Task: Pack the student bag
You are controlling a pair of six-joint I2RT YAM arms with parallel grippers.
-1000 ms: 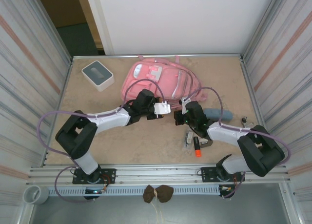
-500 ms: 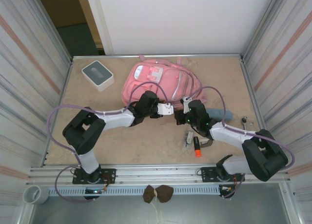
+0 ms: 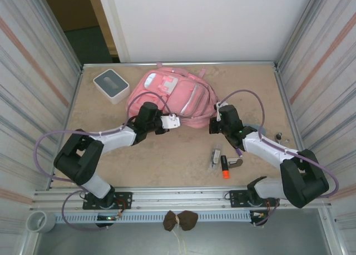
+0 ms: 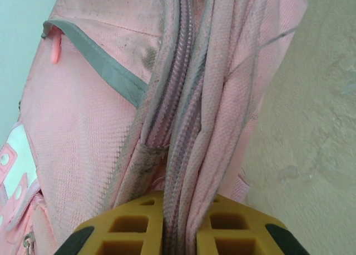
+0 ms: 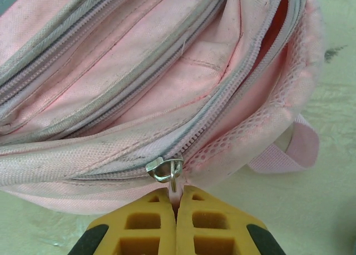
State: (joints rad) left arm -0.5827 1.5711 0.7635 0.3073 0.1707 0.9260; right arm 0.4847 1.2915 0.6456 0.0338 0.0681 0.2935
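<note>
Left gripper (image 4: pixel 179 213) clenched a seam of the student bag (image 3: pixel 172 94), right gripper (image 5: pixel 177 210) its zip pull (image 5: pixel 166 169); small items (image 3: pixel 225 169) at five o'clock lay unpacked.

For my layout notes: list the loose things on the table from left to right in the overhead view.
Grey-and-white square box → large pink fabric backpack → orange-and-black marker pen → small dark metal piece near the right rail.

The left arm (image 3: pixel 114 139) and the right arm (image 3: pixel 267 149) reach forward, elbows bent outward. The left claw (image 4: pixel 181 224) pinches a fold of the student bag (image 3: pixel 181 91). The right claw (image 5: pixel 176 210) is closed tight on its zip pull (image 5: pixel 165 169).
</note>
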